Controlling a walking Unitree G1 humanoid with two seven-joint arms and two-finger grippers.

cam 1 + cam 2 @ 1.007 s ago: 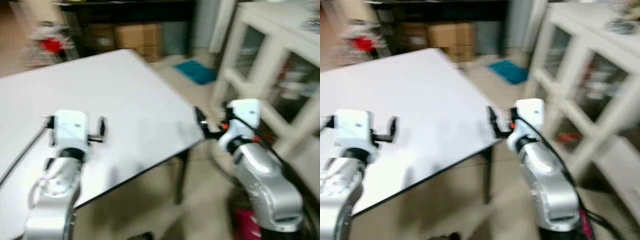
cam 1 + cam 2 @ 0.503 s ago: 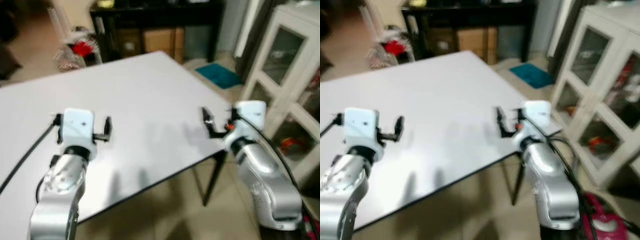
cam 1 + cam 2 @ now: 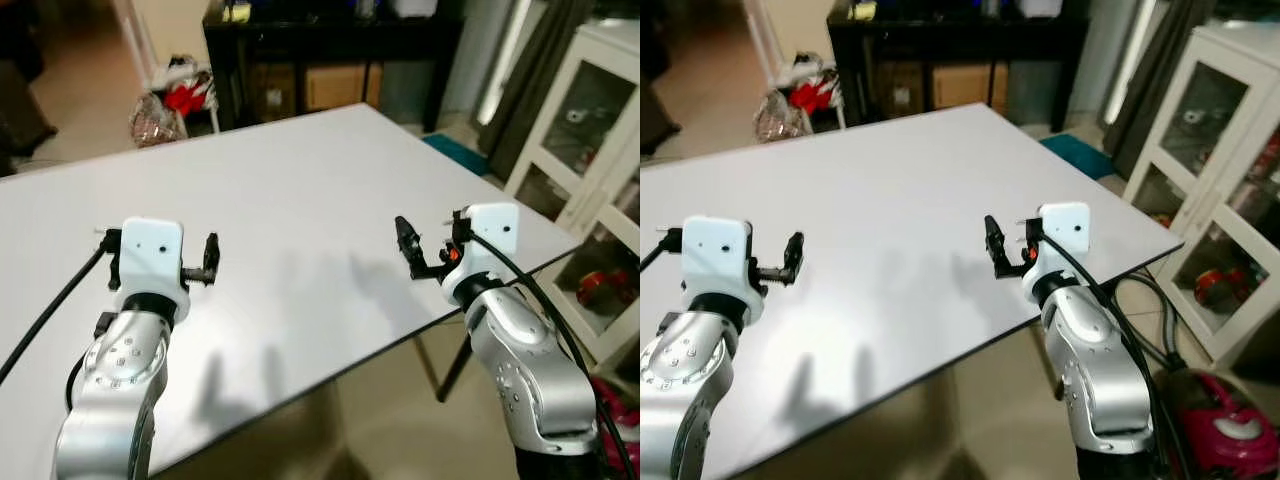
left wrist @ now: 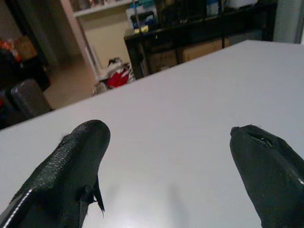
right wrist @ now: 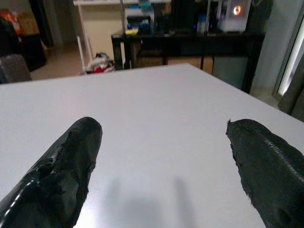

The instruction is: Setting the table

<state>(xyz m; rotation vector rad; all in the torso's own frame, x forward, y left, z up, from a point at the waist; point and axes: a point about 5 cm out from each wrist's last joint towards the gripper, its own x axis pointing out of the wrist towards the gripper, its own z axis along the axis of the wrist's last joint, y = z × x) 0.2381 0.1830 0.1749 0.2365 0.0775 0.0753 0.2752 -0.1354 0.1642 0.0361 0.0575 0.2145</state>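
A large white table [image 3: 300,190] with a bare top lies before me. My left gripper [image 4: 168,137] is held well above its near left part, open, with nothing between its black fingers [image 4: 71,161]. My right gripper [image 5: 161,142] hovers over the table's near right part, close to the edge, and is also open and holding nothing. Both silver arms [image 3: 115,370] reach forward from the bottom of the eye views.
A black sideboard [image 3: 330,40] with cardboard boxes [image 3: 325,85] stands beyond the table. A white glass-door cabinet [image 3: 600,150] is at the right. A red bag [image 3: 185,98], a teal mat [image 3: 455,152] and a pink vacuum cleaner [image 3: 1230,430] are on the floor.
The view has swung and sharpened as I turned toward the table. My right gripper, earlier beyond the table's corner, is now over the tabletop. Both stay open.
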